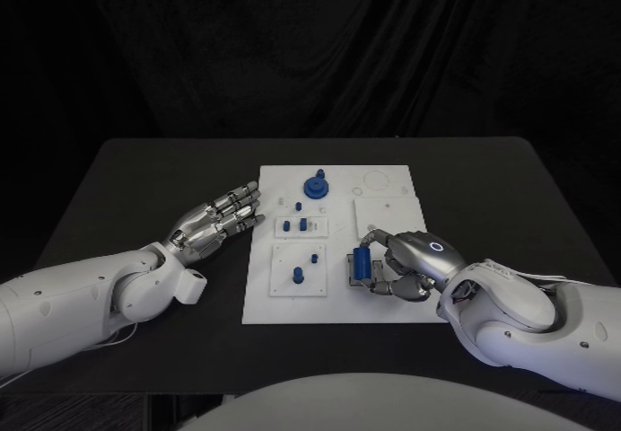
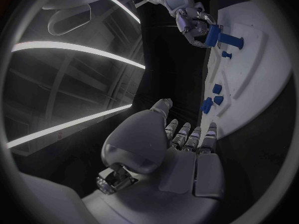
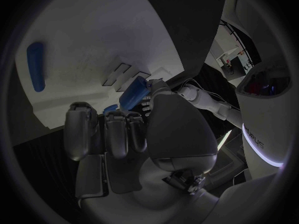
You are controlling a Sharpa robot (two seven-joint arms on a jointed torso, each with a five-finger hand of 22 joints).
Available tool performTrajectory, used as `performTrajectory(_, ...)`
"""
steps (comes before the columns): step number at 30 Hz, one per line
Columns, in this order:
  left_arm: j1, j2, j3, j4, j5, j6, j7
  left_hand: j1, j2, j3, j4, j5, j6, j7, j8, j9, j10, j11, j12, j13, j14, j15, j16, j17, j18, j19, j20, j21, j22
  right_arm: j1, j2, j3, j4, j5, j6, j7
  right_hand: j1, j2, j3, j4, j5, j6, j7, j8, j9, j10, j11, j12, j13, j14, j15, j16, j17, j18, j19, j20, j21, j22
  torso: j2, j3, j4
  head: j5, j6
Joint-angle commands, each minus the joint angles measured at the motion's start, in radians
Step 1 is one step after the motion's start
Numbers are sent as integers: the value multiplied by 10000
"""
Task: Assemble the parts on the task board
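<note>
Overall scene: a black table with a white task board (image 1: 389, 305) in its middle, one robot hand on each side of it.
Right hand: the right hand (image 1: 412, 262) is raised over the near right part of the board, fingers curled round a blue block (image 1: 361, 264) — it holds this part, which stands about upright, above the board.
Left hand: the left hand (image 1: 217, 221) hovers just beside the board's left edge, fingers straight and slightly apart, holding nothing.
Parts elsewhere: a round blue knob (image 1: 316, 187) stands at the far middle of the board; small blue pegs (image 1: 303, 224) sit in a plate left of centre; another blue peg (image 1: 296, 275) sits in the plate nearer the robot.
Handling, held part: by its look it is a small moulded or printed plastic piece — I judge it light, stiff and not fragile, with smooth faces that could slip against metal fingers.
Where to take hold: by its two ends, as the right hand does now.
Handling, pegs: likely very light and easy to knock over; best pinched by the top from above.
Board: rigid and flat; it may slide on the table if pushed sideways.
Writing: no readable label or brand on the board or parts; faint lettering on a white panel in the right wrist view is too unclear to read.
</note>
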Motion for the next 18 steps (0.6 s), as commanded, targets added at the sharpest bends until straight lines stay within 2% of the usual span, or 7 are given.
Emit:
performTrajectory(1, -16, 12, 8, 13, 56, 114, 619, -124, -2, 74, -12, 16, -14, 71, 57, 13, -4, 39, 48, 5, 0, 45, 29, 16, 49, -23, 61, 62, 9, -8, 1, 4, 40, 96, 321, 96, -161, 4, 87, -9, 37, 157, -251, -95, -104, 1079, -74, 26, 2630, 913, -94, -23, 2064, 138, 197, -75, -36, 2031, 3, -7, 5, -6, -1)
performTrajectory(3, -16, 14, 8, 13, 56, 115, 616, -124, -2, 74, -12, 16, -14, 71, 57, 13, -4, 39, 48, 5, 0, 45, 29, 16, 49, -23, 61, 62, 9, -8, 13, 4, 30, 99, 395, 76, -183, -7, 103, -10, 32, 125, -253, -142, -158, 1079, -75, 26, 2630, 909, -95, -32, 2045, 140, 193, -76, -45, 2028, 3, -8, 0, -1, -1)
performTrajectory(18, -21, 52, 8, -25, 56, 143, 581, -131, -3, 79, -15, 14, -8, 72, 58, 14, -3, 38, 53, 6, 5, 48, 32, 18, 49, -21, 63, 63, 9, -8, 225, 4, -166, 105, 836, -135, -439, -37, 197, -16, -744, -51, -235, -486, -698, 1079, -59, 26, 2630, 868, -81, -127, 1870, 177, 120, -68, -221, 1978, 4, -8, 15, 13, -1)
